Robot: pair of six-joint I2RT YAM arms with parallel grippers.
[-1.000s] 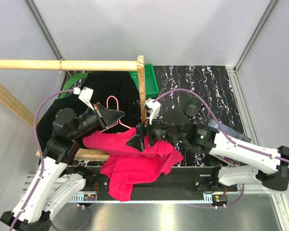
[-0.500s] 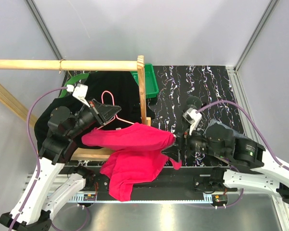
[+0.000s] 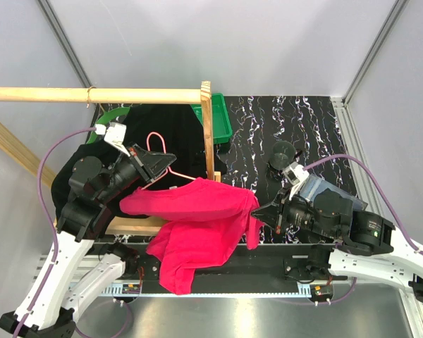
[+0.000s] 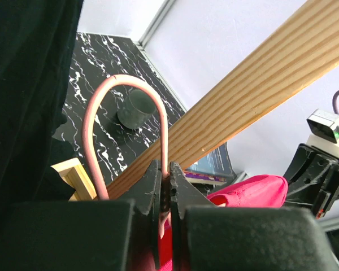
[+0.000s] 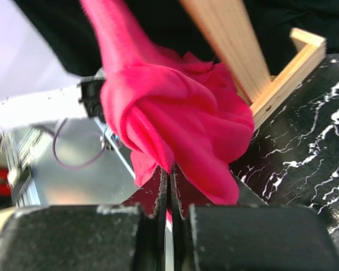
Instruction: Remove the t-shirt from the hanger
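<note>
A red t-shirt (image 3: 190, 211) hangs on a pink wire hanger (image 3: 157, 141), draped over the table's front edge. My left gripper (image 3: 162, 171) is shut on the hanger's neck just below the hook; in the left wrist view the hanger's wire (image 4: 124, 101) runs up from between the closed jaws of the left gripper (image 4: 165, 183), with the t-shirt (image 4: 254, 189) to the right. My right gripper (image 3: 256, 209) is shut on the t-shirt's right end. In the right wrist view the t-shirt (image 5: 175, 107) bunches out of the closed right gripper (image 5: 168, 172).
A wooden rail (image 3: 92, 94) and its upright post (image 3: 209, 134) stand behind the shirt, with black cloth (image 3: 162, 130) hanging there. A green bin (image 3: 222, 120) sits at the back. A dark round cup (image 3: 282, 155) and a flat book (image 3: 317, 189) lie on the marbled table at right.
My right gripper pulled back to the right from the shirt's middle, then shut on the shirt's right end. The shirt still reaches about as far right as before. The left gripper still holds the hanger.
</note>
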